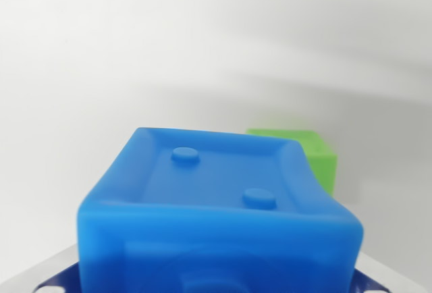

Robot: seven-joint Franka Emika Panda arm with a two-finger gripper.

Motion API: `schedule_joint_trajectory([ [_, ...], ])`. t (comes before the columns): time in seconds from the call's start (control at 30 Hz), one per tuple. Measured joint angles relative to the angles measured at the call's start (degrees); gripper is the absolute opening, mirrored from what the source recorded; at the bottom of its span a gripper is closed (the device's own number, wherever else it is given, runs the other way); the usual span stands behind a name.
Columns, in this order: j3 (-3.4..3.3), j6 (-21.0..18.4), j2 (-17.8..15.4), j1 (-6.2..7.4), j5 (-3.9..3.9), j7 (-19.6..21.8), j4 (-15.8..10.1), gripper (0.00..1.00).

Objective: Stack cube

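A blue cube (216, 212) with two round studs on its recessed top face fills the lower middle of the wrist view, very close to the camera. It sits between the jaws of my gripper (216, 285), which is shut on it. Only grey and dark blue slivers of the gripper show at the bottom corners. Behind the blue cube, toward the wrist view's right, a green cube (312, 152) rests on the white surface. The blue cube hides the green cube's left and lower parts. The two cubes look apart, with the green one farther off.
A plain white surface (135, 50) spreads around and beyond both cubes. A soft grey shadow band crosses the upper right of the wrist view.
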State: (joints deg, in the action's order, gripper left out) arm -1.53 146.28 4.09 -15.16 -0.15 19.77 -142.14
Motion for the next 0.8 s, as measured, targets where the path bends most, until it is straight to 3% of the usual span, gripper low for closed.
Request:
schedule_joint_trajectory([
  [0.8,-2.77,-0.9,-2.2,-2.71,0.07,-3.3,-1.2,0.0],
])
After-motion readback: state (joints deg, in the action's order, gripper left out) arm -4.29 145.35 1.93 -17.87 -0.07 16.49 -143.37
